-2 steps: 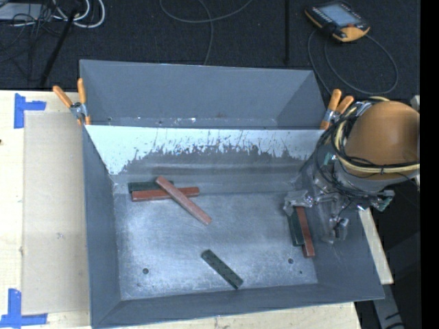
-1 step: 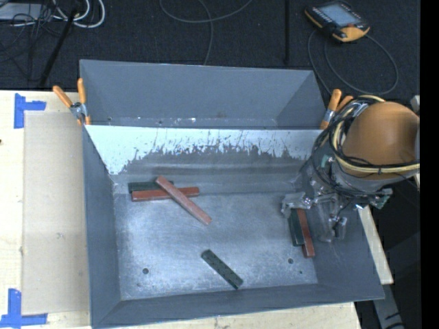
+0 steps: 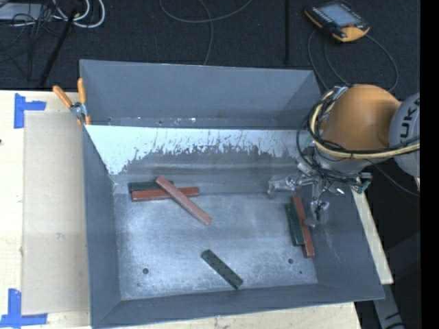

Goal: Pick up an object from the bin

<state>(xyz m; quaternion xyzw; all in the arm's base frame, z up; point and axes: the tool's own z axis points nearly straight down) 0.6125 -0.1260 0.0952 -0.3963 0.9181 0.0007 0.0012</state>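
A slim red-brown bar (image 3: 307,242) and a dark bar (image 3: 294,226) lie side by side, touching, along the right wall of the bin (image 3: 206,101). The gripper (image 3: 314,203) hangs over their far ends, and I cannot tell whether the claw is released or clenched. To lift one cleanly, I judge it best to close across that bar's narrow width, clear of the wall, so its neighbour is not dragged up. The crossed bars (image 3: 171,195) near the left wall and the lone dark strip (image 3: 221,268) by the front edge lie well apart.
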